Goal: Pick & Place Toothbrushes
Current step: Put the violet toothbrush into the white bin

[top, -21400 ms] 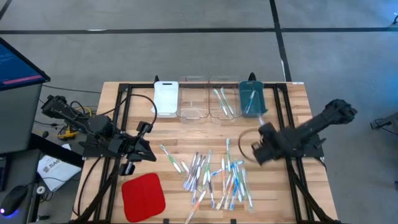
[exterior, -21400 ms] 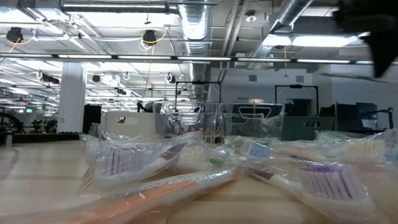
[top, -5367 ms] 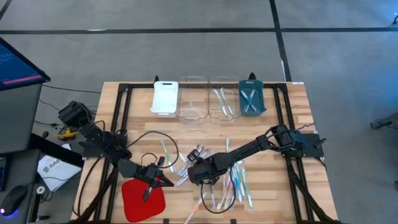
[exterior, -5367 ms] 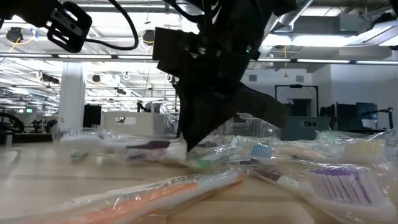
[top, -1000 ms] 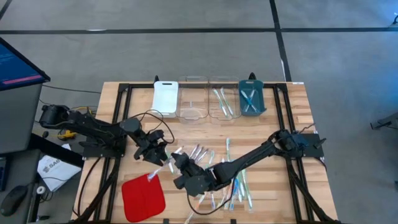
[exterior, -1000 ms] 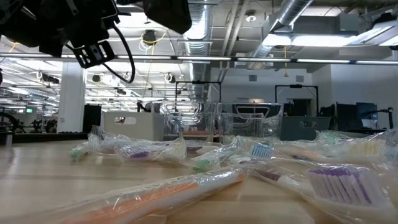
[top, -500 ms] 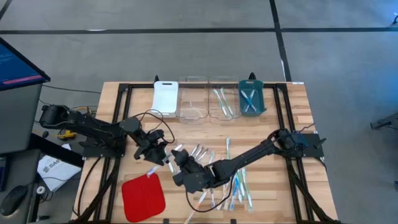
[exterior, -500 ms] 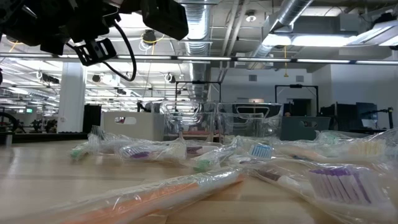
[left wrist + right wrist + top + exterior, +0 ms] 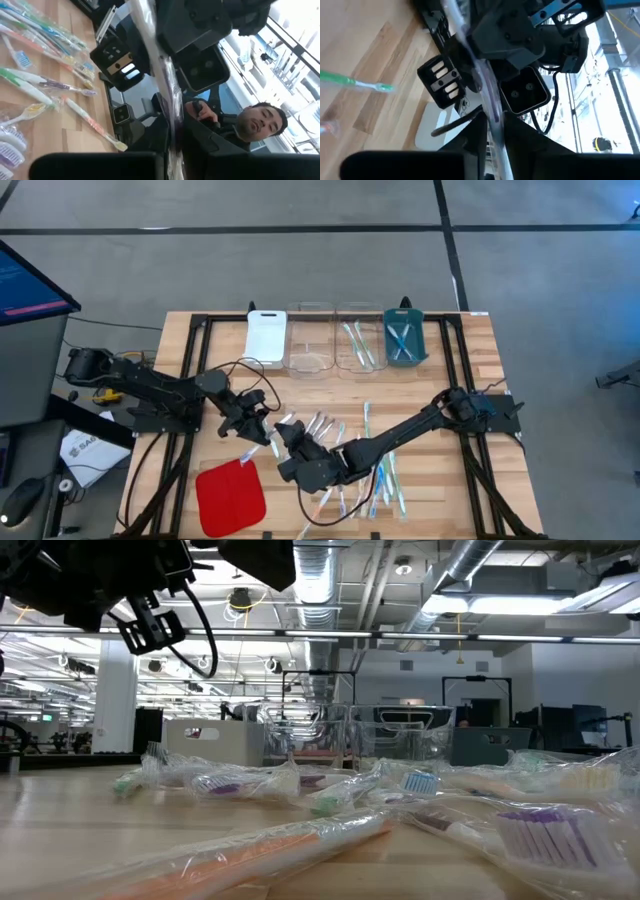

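A wrapped toothbrush (image 9: pixel 270 436) with a purple accent (image 9: pixel 166 75) is held in the air between both grippers, above the table's near-left part. My left gripper (image 9: pixel 253 429) is on it near its middle, my right gripper (image 9: pixel 289 446) too. The two face each other closely. In the left wrist view the right gripper (image 9: pixel 205 30) shows on the brush too. In the right wrist view the left gripper (image 9: pixel 515 35) does. The other toothbrushes (image 9: pixel 362 465) lie in a loose pile on the table, several in clear wrappers (image 9: pixel 250 783). My left gripper pinches the wrapped toothbrush between its two fingers near its middle (image 9: pixel 173 131), with the brush lying across the fingers. The brush is lifted clear of the table. My right gripper holds it near its middle too. My right gripper pinches the wrapped toothbrush between its two fingers near its middle, and the brush lies across the fingers. The wrapper (image 9: pixel 470 45) stretches between the two. The brush is clear of the table.
A red square pad (image 9: pixel 230 492) lies near the table's near-left corner. Along the far edge stand a white tray (image 9: pixel 266 337), two clear trays (image 9: pixel 310 340) (image 9: pixel 357 340) and a teal tray (image 9: pixel 404 340), two holding brushes. A person (image 9: pixel 255 125) shows beyond the table.
Both grippers stay joined on the wrapped toothbrush. Its end over the red pad has moved a little toward the far edge, and the right gripper has crept the same way.
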Available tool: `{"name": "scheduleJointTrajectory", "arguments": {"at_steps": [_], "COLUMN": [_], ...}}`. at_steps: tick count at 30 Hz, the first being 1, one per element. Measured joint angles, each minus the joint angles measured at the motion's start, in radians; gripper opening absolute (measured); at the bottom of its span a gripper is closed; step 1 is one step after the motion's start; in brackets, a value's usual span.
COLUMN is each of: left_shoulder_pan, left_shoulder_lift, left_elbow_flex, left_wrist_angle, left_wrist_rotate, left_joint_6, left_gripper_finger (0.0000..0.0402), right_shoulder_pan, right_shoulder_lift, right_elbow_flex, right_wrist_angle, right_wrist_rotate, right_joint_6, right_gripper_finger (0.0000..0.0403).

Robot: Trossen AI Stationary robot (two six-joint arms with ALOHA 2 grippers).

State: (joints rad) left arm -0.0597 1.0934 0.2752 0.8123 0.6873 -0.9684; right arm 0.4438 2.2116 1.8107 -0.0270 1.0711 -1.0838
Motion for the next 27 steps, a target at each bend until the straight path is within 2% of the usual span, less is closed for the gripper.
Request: {"name": "scheduleJointTrajectory", "arguments": {"at_steps": [9,27], "left_shoulder_pan": [-0.012,-0.011], "left_shoulder_lift": [0.033,0.025], "left_elbow_flex": [0.002,0.003], "left_wrist_angle": [0.022,0.045], "left_wrist_rotate": [-0.046,-0.085], "left_joint_6": [0.048,0.049], "left_gripper_finger": [0.0017,0.0017], "right_shoulder_pan": [0.018,0.060], "right_shoulder_lift": [0.002,0.000], "right_elbow_flex": [-0.002,-0.002], "right_wrist_angle": [0.012,0.011], "right_wrist_rotate": [0.020,0.133], "right_joint_6": [0.035,0.012], "right_gripper_finger": [0.0085,0.0087]}}
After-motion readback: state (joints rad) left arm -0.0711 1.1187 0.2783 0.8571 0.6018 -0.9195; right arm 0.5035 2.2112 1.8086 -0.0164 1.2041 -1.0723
